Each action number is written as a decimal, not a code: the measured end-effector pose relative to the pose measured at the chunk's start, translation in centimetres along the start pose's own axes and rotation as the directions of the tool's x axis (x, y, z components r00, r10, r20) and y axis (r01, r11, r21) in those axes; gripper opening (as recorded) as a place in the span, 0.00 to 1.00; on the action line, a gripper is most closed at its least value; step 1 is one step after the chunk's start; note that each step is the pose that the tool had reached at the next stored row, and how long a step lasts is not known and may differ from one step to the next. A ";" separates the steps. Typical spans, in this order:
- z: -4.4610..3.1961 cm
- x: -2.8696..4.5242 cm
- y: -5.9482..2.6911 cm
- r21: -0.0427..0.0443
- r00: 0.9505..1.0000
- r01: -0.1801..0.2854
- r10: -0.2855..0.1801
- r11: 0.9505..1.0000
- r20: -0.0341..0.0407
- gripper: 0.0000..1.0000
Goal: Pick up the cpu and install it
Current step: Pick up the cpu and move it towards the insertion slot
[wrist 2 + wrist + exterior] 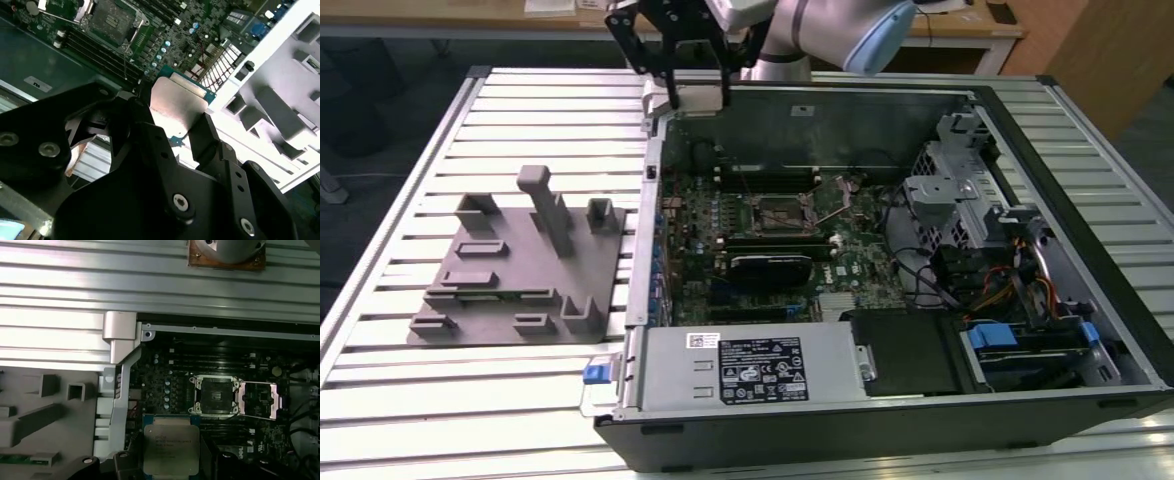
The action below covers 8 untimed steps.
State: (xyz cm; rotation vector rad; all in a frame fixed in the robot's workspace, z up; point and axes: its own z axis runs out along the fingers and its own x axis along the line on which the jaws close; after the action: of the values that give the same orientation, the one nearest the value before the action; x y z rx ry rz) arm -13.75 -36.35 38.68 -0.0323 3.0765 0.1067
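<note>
Above the far edge of the open computer case [854,105], toward the exterior view's left, the gripper [175,127] clamps the cpu [171,450] by two opposite sides, short of the open socket [214,396]. A skewed descent could bend socket contacts; a weak pinch could drop the chip onto the motherboard [854,250]. Print marks the cpu's lid and the power supply [744,368] label; none is quoted.

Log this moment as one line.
gripper: shut on cpu | cpu: held clear of socket | socket: open, empty
</note>
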 end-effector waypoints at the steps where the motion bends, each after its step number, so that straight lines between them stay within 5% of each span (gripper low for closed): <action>1: 0.16 -0.26 -0.02 0.000 1.000 0.000 0.000 1.000 -0.001 0.54; 8: 1.39 -2.22 -0.14 0.000 1.000 -0.001 0.001 1.000 -0.006 0.54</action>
State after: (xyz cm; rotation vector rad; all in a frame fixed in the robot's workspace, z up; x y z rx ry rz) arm -11.45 -36.35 37.43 -0.0306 3.0825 0.1068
